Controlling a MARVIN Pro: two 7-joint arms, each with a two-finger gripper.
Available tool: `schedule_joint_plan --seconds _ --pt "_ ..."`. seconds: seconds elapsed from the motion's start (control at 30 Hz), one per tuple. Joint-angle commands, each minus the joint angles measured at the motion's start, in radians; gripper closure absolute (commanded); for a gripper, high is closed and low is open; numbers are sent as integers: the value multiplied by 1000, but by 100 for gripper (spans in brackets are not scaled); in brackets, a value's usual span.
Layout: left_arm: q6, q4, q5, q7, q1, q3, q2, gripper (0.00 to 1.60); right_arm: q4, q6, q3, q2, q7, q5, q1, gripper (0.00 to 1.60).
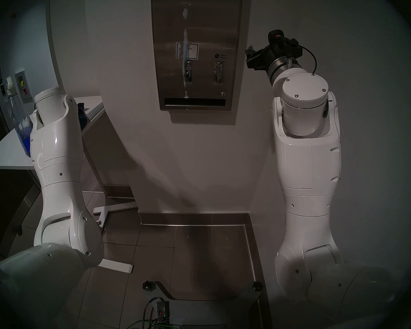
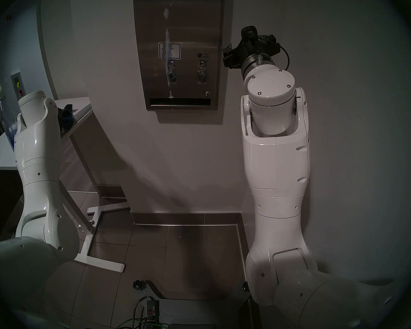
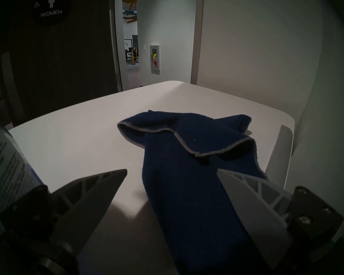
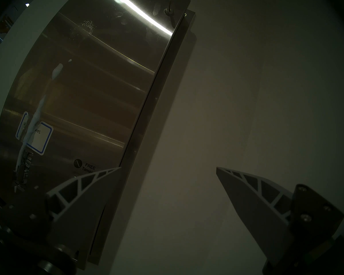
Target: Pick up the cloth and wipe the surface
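The navy-blue cloth [image 3: 187, 169] with grey stitched edges lies crumpled on the white table [image 3: 77, 133]. It also shows in the head views [image 1: 82, 118] [image 2: 65, 117], partly hidden by my left arm. My left gripper [image 3: 172, 171] is open, low over the table, its jaws straddling the cloth's near end. The steel dispenser panel [image 1: 209, 24] hangs on the wall with a white streak [image 1: 185, 60] running down its left side, and it also shows in the right wrist view [image 4: 99, 90]. My right gripper [image 4: 168, 167] is open and empty, held beside the panel's right edge [image 1: 250, 54].
A clear bottle with blue liquid [image 1: 23, 126] stands on the table left of my left arm; its label [image 3: 6, 169] is close to the left finger. The table's edge [image 3: 282, 149] lies just right of the cloth. A dark door [image 3: 54, 50] is behind.
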Motion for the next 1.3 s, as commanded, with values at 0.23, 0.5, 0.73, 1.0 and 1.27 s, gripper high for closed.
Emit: schedule_joint_plan --seconds 0.23,0.5,0.73,1.0,1.27 --pt "-25 70 -29 -6 -75 -22 7 0 -25 -4 1 -1 -1 0 28 0" --pt "-65 136 -17 -9 -87 -5 41 0 -24 -4 1 -1 -1 0 28 0" --pt "-98 130 -6 -21 -69 11 48 160 -24 -4 1 -1 -1 0 28 0" --pt "-124 86 1 -33 -50 24 43 160 -24 -4 1 -2 -1 0 27 0" --pt "-171 14 4 -67 -88 72 45 160 -23 -6 1 -2 -2 0 26 0"
